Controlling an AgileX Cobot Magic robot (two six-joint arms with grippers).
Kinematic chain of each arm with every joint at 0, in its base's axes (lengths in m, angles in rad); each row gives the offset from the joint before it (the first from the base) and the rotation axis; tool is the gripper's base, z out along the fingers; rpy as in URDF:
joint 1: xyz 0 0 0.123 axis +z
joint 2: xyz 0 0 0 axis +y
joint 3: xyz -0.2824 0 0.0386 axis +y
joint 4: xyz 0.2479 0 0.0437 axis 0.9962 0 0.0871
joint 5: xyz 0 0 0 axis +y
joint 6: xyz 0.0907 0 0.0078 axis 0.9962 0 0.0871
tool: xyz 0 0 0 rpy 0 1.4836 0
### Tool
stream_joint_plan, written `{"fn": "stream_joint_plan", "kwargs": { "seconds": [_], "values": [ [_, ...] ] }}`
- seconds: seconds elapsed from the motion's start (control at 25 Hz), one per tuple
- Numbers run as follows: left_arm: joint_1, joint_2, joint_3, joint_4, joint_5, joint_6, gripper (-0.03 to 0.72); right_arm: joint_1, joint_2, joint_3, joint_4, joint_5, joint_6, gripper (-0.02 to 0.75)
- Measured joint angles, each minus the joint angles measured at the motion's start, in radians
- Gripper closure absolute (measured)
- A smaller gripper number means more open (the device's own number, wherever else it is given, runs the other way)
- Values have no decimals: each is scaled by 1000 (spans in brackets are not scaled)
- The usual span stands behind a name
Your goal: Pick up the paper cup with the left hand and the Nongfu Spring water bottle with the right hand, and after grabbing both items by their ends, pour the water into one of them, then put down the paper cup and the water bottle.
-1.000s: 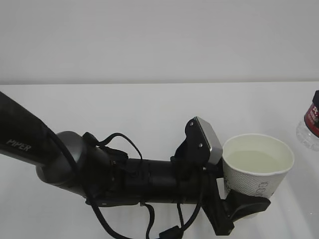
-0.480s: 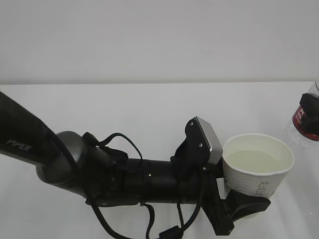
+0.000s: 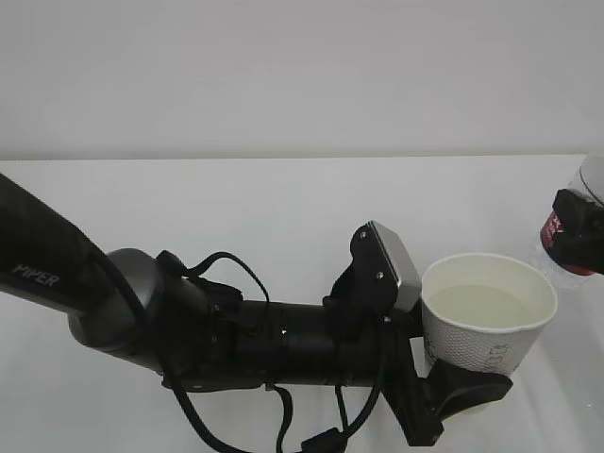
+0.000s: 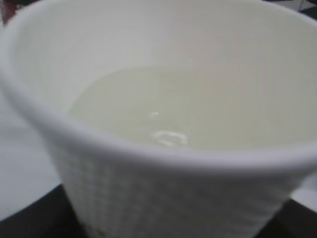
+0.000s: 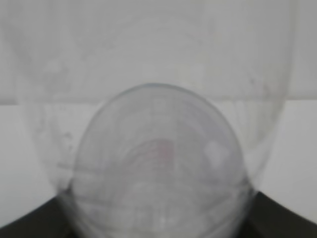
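White tabletop (image 3: 283,203) ran back to a pale grey wall, and near its front right corner the paper cup (image 3: 486,321) stood upright in the grasp of the left hand (image 3: 451,377), whose black jaws were clamped on the cup's lower body. The cup was white and tapered, with a rolled rim and dark printed lettering on its side, and the water (image 3: 483,305) in it looked faintly yellowish against the paper, filling it well short of the rim. At the tabletop's right edge, close beside the cup, the Nongfu Spring water bottle (image 3: 574,236) showed only partly: clear plastic with a red label, tilted, with the dark right hand (image 3: 587,226) closed around its labelled part. The exterior view alone showed the thick black arm marked "PIPER", its loose cables and the grey-faced wrist block just beside the cup's rim. The left wrist view gave what that one did not: a fine embossed grid on the cup's outer wall (image 4: 163,203) and small glints on the liquid's surface. The right wrist view looked along the bottle from its base (image 5: 156,168), a blurred clear dome with ringed ridges, with black jaw parts at both lower corners.
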Motion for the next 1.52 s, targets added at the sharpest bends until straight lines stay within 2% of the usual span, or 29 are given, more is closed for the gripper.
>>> {"fn": "stream_joint_plan", "kwargs": {
  "seconds": [1.0,1.52],
  "values": [
    [0,0,0,-2,-5,0,159,0,59,-4,0,-6,1,325],
    [0,0,0,-2,-5,0,159,0,59,104,0,-10,38,325]
  ]
}}
